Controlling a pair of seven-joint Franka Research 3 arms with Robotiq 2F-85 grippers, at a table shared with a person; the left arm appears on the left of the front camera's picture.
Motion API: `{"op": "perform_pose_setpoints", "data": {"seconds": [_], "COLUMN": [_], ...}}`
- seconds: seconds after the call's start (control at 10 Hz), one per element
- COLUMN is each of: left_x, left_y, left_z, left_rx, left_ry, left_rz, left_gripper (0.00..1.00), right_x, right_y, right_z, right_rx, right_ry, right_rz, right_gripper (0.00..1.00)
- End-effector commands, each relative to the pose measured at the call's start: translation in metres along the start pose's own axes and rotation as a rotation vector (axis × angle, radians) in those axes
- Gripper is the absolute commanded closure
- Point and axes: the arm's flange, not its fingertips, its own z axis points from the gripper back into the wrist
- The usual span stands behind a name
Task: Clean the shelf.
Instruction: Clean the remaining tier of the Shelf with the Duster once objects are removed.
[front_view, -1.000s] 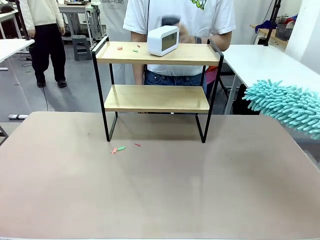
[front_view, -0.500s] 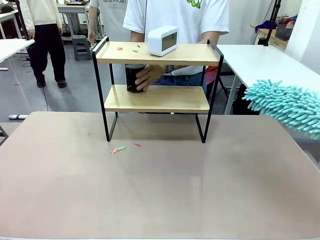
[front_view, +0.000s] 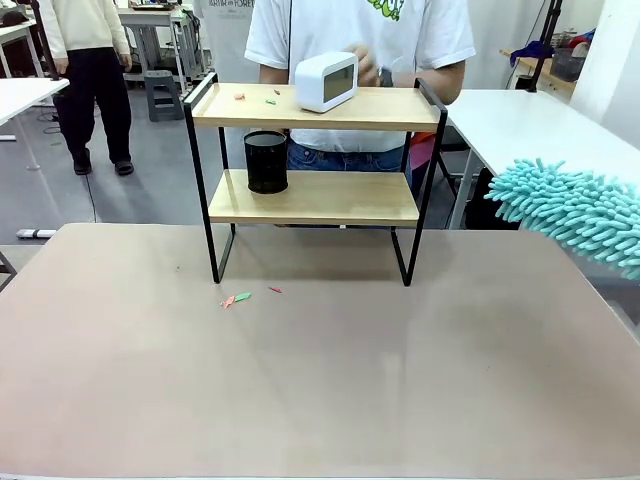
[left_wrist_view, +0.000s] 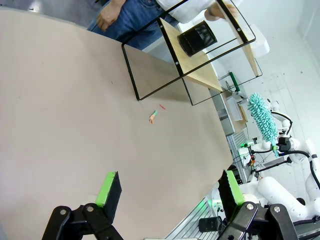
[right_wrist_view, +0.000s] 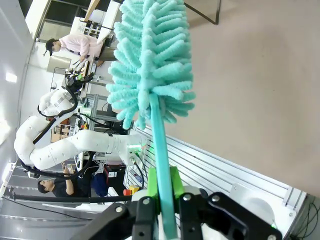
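The shelf (front_view: 330, 196) stands at the far edge of the table (front_view: 320, 390), with a white clock (front_view: 326, 80) and coloured scraps (front_view: 270, 100) on its top board and a black mesh cup (front_view: 266, 161) on the lower one; the right gripper (right_wrist_view: 161, 192) is clamped on the handle of a teal duster (front_view: 575, 212), whose head hangs well right of the shelf, not touching it; the left gripper (left_wrist_view: 169, 187) hovers over the table, jaws spread wide and empty, the shelf well beyond it.
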Motion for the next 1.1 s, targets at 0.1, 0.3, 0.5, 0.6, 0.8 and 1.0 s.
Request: {"op": "perform_pose_setpoints", "data": {"seconds": [0.1, 0.3, 0.5, 0.6, 0.8, 1.0], "left_x": [0.001, 0.001, 0.001, 0.001, 0.001, 0.001], "left_y": [0.0, 0.0, 0.0, 0.0, 0.0, 0.0], "left_z": [-0.001, -0.001, -0.001, -0.001, -0.001, -0.001], "left_rx": [-0.015, -0.015, -0.015, -0.015, -0.015, -0.015], "left_ry": [-0.019, -0.019, -0.019, -0.019, -0.019, -0.019], "left_rz": [-0.022, -0.022, -0.022, -0.022, -0.022, -0.022], "left_gripper": [0.0, 0.0, 0.0, 0.0, 0.0, 0.0], "right_x": [-0.001, -0.001, -0.001, -0.001, 0.0, 0.039], "right_y": [0.001, 0.001, 0.001, 0.001, 0.0, 0.062], "right_z": [0.002, 0.002, 0.002, 0.002, 0.0, 0.005], "right_rx": [0.002, 0.002, 0.002, 0.002, 0.0, -0.138], "right_ry": [-0.007, -0.007, -0.007, -0.007, 0.0, -0.118], "right_rz": [0.017, 0.017, 0.017, 0.017, 0.0, 0.072], "right_gripper": [0.87, 0.87, 0.87, 0.87, 0.87, 0.87]}}
